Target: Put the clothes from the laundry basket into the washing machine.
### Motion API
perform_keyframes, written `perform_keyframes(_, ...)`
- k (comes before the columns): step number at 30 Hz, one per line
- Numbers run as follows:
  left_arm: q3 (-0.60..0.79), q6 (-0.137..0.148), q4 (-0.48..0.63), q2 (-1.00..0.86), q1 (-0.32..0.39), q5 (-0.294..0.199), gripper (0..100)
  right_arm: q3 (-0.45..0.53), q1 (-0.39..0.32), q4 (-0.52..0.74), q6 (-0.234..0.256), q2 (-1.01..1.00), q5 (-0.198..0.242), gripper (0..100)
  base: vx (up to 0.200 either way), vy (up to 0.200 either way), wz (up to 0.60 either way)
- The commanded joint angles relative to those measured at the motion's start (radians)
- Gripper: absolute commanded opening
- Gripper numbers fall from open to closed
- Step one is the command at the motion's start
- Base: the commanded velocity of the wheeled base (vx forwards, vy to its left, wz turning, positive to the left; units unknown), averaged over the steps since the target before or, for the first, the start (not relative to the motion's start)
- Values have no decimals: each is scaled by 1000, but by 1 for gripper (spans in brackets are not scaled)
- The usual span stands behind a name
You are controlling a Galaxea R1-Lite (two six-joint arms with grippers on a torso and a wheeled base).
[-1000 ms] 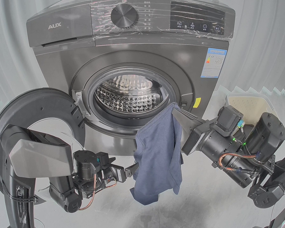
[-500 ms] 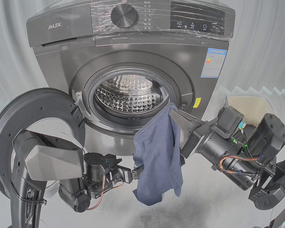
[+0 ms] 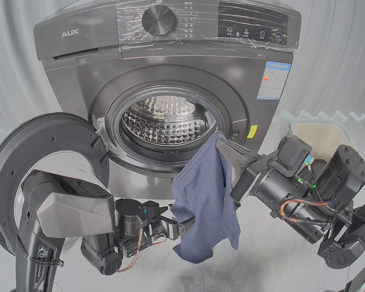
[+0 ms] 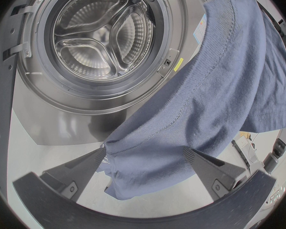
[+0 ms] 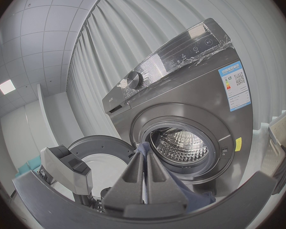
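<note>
Right jaws: closed on the top edge of the blue garment (image 3: 207, 195), which is pinched flat so the rest is left hanging free. They are held just in front of the washing machine (image 3: 166, 65), at the lower right of its drum mouth (image 3: 166, 120). That height is judged sufficient for the cloth to be fed over the rim.

Left jaws: spread open, set low in front of the washing machine against the garment's lower part. Cloth is seen at the tips of the fingers (image 4: 82, 166), but nothing is clamped. Likely purpose: the dangling tail is to be gathered so it is not left draped outside the rim.

The door (image 3: 48, 142) is swung fully open to the machine's left, so the mouth is unobstructed. No clothes are seen inside the drum.

The laundry basket (image 3: 324, 136) is parked on the floor at the machine's right, behind the right arm. Its contents cannot be made out.
</note>
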Motion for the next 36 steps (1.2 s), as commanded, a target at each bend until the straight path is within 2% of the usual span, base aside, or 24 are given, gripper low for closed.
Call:
perform_keyframes(1, -2, 1, -1, 1, -3, -3, 100, 1, 2, 0, 0, 3, 0, 0, 0, 0, 0)
perform_keyframes(9, -6, -1, -1, 18, -32, -2, 100, 4, 2, 0, 1, 4, 0, 0, 0, 0, 0)
perform_keyframes(10, -8, -1, -1, 18, -32, -2, 0, 4, 2, 0, 1, 4, 0, 0, 0, 0, 0)
perform_keyframes(24, -5, 1, -4, 10, 4, 14, 0, 8, 0, 0, 3, 4, 0, 0, 0, 0, 0)
perform_keyframes(30, 0, 5, -5, 10, 46, 47, 0, 9, 0, 0, 1, 3, 0, 0, 0, 0, 0)
perform_keyframes(36, 4, 5, -5, 12, 59, 43, 0, 9, 0, 0, 1, 3, 0, 0, 0, 0, 0)
